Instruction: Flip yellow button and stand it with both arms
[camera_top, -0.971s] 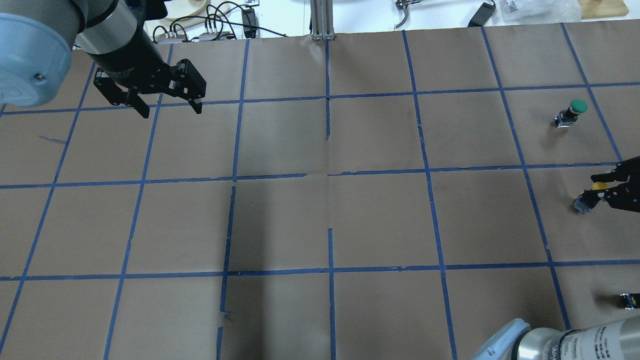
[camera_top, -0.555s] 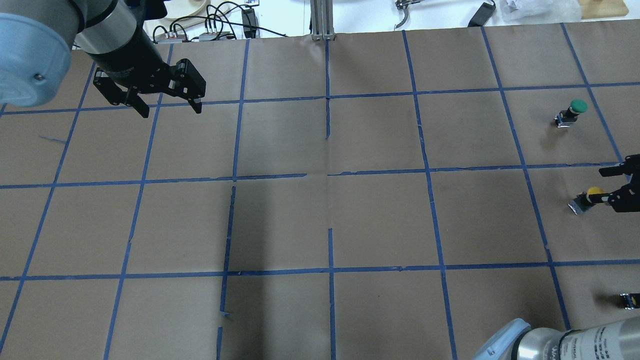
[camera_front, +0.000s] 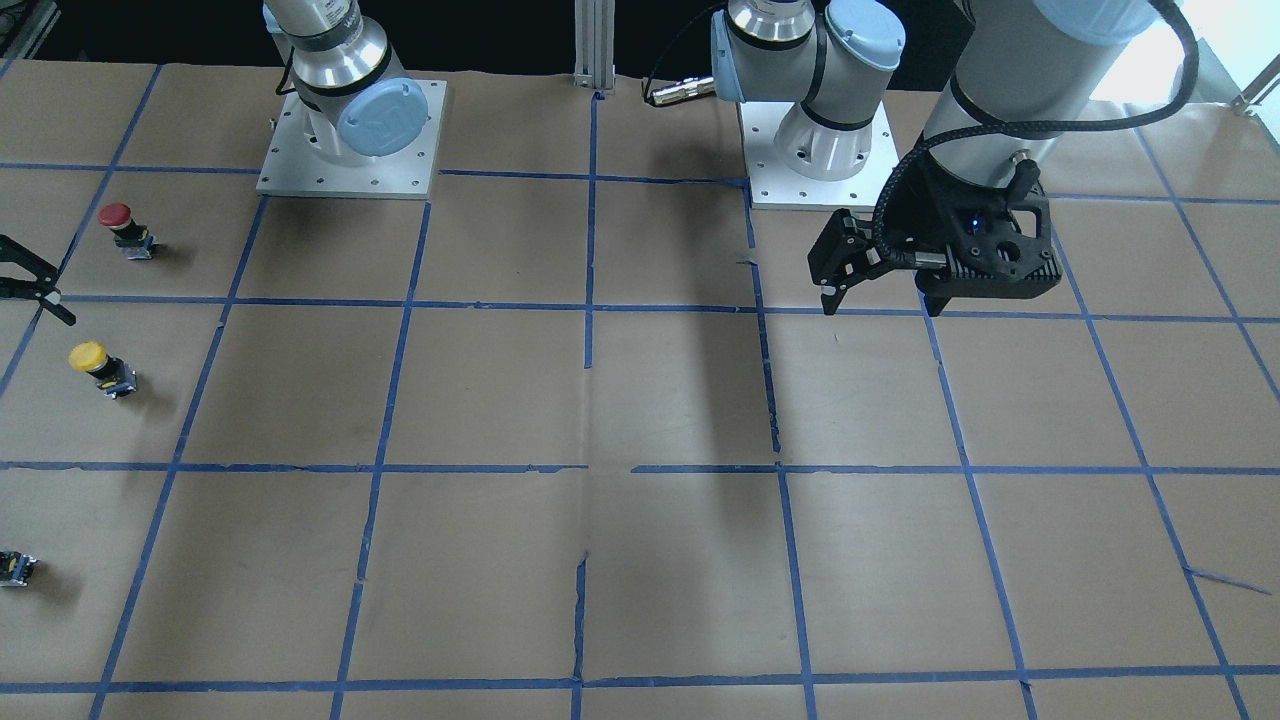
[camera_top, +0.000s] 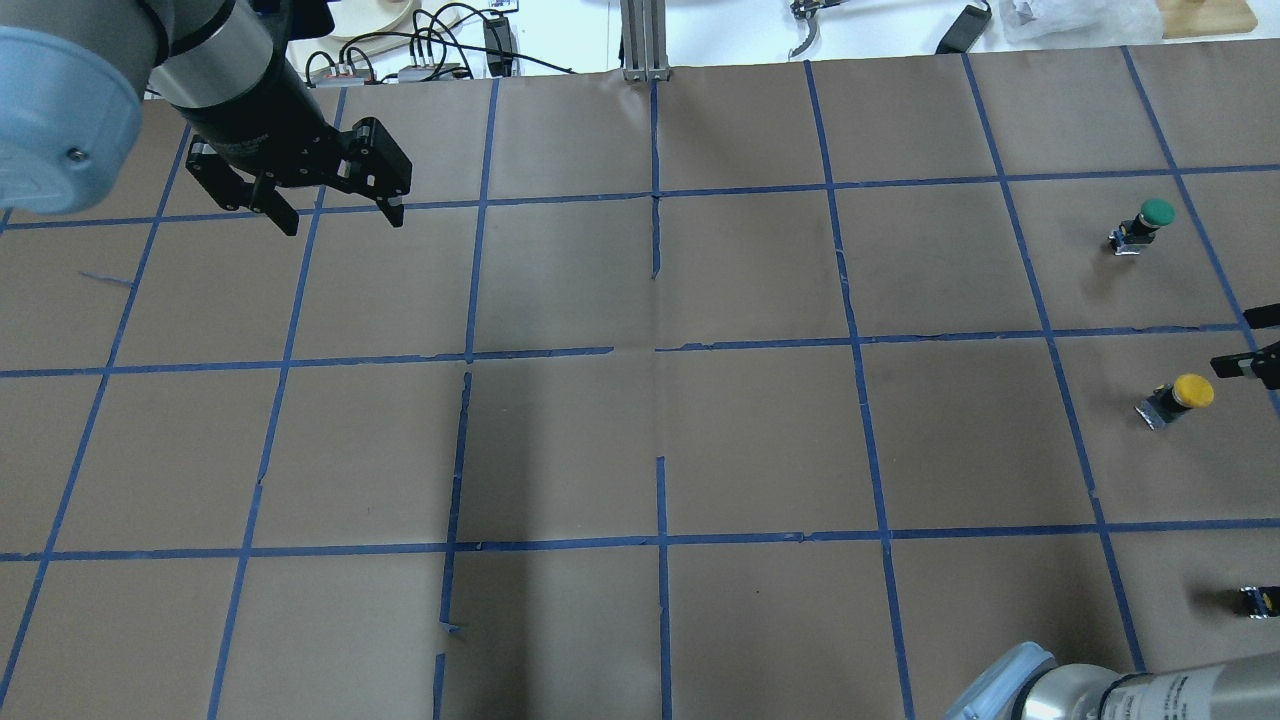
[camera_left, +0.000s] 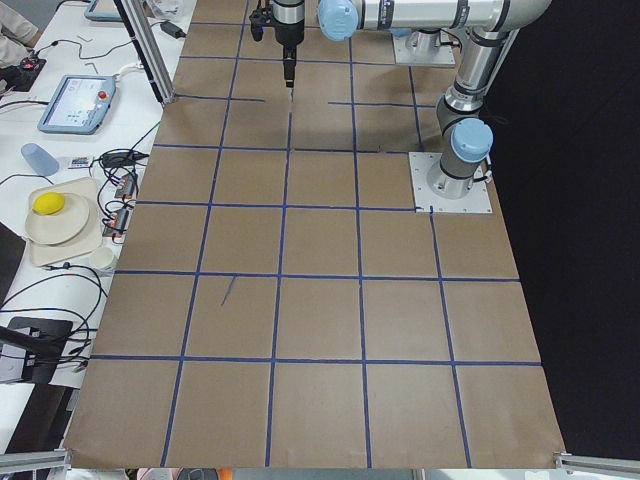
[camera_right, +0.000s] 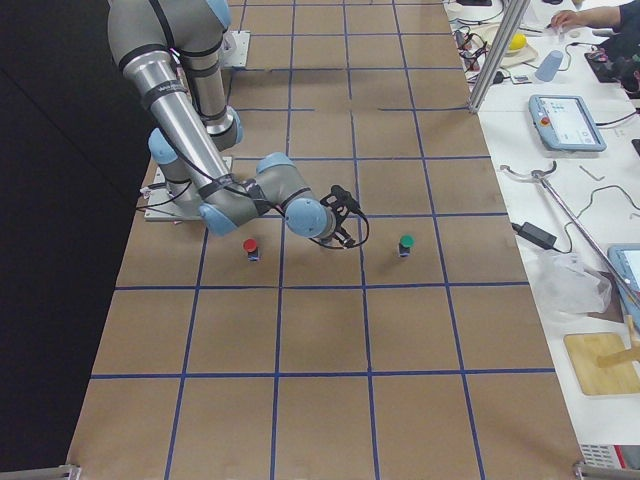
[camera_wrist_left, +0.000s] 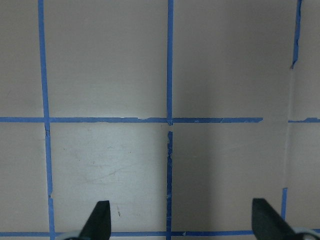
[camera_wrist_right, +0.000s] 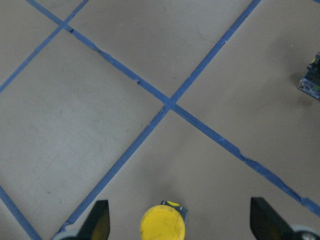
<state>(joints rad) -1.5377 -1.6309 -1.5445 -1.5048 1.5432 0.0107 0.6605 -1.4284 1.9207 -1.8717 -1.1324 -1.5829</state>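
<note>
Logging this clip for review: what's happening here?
The yellow button stands cap-up on the table, touched by nothing. The right gripper sits open close beside it, not holding it. The left gripper hangs open over the table's other end, empty.

No word or number reads clearly in any view. The right arm (camera_front: 330, 50) has a light-blue joint cap (camera_front: 385, 115) at its base with a raised emblem, its letters too faint to make out. In the overhead view the same arm's tube carries pale lettering (camera_top: 1160, 692), too blurred to read. A teach pendant (camera_right: 566, 120) beside the bench shows a lit screen with coloured panels, its writing too small to tell.
</note>
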